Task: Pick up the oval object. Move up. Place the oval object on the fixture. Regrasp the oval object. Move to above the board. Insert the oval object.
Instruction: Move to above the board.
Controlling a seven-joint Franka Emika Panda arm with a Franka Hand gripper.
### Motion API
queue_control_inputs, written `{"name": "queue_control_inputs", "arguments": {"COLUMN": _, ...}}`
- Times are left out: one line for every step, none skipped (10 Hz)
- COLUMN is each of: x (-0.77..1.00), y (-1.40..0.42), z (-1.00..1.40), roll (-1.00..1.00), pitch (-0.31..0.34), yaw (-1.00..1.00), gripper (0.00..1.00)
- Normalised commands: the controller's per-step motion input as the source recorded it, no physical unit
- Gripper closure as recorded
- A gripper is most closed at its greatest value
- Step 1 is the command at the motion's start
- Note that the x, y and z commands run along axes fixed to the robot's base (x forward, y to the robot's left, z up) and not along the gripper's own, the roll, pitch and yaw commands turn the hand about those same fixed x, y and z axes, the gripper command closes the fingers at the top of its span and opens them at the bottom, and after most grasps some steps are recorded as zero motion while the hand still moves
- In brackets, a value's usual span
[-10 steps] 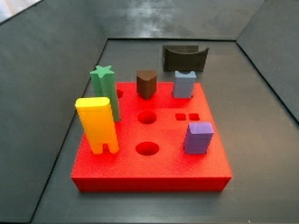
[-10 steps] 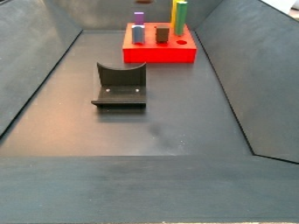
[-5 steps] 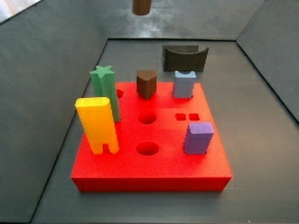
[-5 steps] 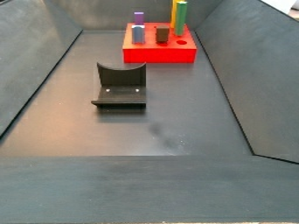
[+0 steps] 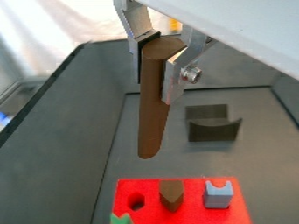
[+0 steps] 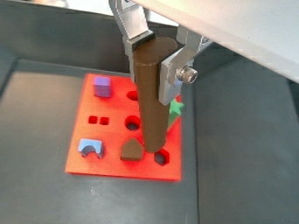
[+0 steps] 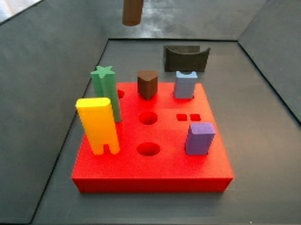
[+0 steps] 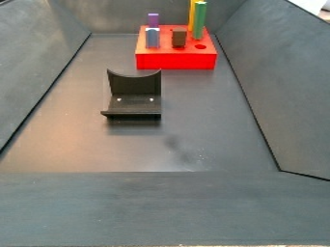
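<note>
Gripping the oval object [image 5: 153, 101] upright, fingers [image 5: 174, 74] closed on it, high above the board [image 6: 112, 131].

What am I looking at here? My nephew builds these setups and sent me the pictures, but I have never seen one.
It is a single robot arm with a two-fingered tool, working in a grey-walled bin. Two cameras ride on the arm's wrist and look down past the tool; two more stand fixed beside the bin.

In both wrist views the flat silver fingers are closed on a long dark brown peg, the oval object, which hangs upright in the air above the board. In a side view only the peg's lower end shows, high above.

The board is a red slab with holes, carrying yellow, green, blue and purple pegs and another brown peg with a pointed top. The dark block with a curved notch is the fixture, standing on the floor apart from the board, with nothing on it.
</note>
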Motion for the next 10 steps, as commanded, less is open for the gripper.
{"name": "queue_control_inputs", "arguments": {"x": 0.00, "y": -0.02, "z": 0.00, "roll": -0.25, "pitch": -0.100, "yaw": 1.00, "gripper": 1.00}}
{"name": "queue_control_inputs", "arguments": {"x": -0.01, "y": 0.00, "z": 0.01, "roll": -0.24, "pitch": -0.124, "yaw": 1.00, "gripper": 1.00}}
{"name": "queue_control_inputs", "arguments": {"x": -0.02, "y": 0.01, "z": 0.01, "roll": -0.23, "pitch": -0.145, "yaw": 1.00, "gripper": 1.00}}
{"name": "queue_control_inputs", "arguments": {"x": -0.03, "y": 0.01, "z": 0.01, "roll": -0.23, "pitch": -0.173, "yaw": 1.00, "gripper": 1.00}}
{"name": "queue_control_inputs", "arguments": {"x": -0.05, "y": 0.02, "z": 0.00, "roll": -0.22, "pitch": -0.220, "yaw": 1.00, "gripper": 1.00}}
{"name": "queue_control_inputs", "arguments": {"x": -0.07, "y": 0.02, "z": 0.00, "roll": -0.21, "pitch": -0.268, "yaw": 1.00, "gripper": 1.00}}
{"name": "queue_control_inputs", "arguments": {"x": -0.09, "y": 0.02, "z": 0.00, "roll": -0.21, "pitch": -0.332, "yaw": 1.00, "gripper": 1.00}}
{"name": "queue_control_inputs", "arguments": {"x": -0.11, "y": 0.03, "z": 0.00, "roll": -0.14, "pitch": -0.305, "yaw": 0.66, "gripper": 1.00}}
{"name": "queue_control_inputs", "arguments": {"x": -0.11, "y": 0.03, "z": 0.01, "roll": -0.09, "pitch": -0.246, "yaw": 0.34, "gripper": 1.00}}
{"name": "queue_control_inputs", "arguments": {"x": -0.10, "y": 0.03, "z": 0.00, "roll": -0.07, "pitch": -0.209, "yaw": 0.24, "gripper": 1.00}}
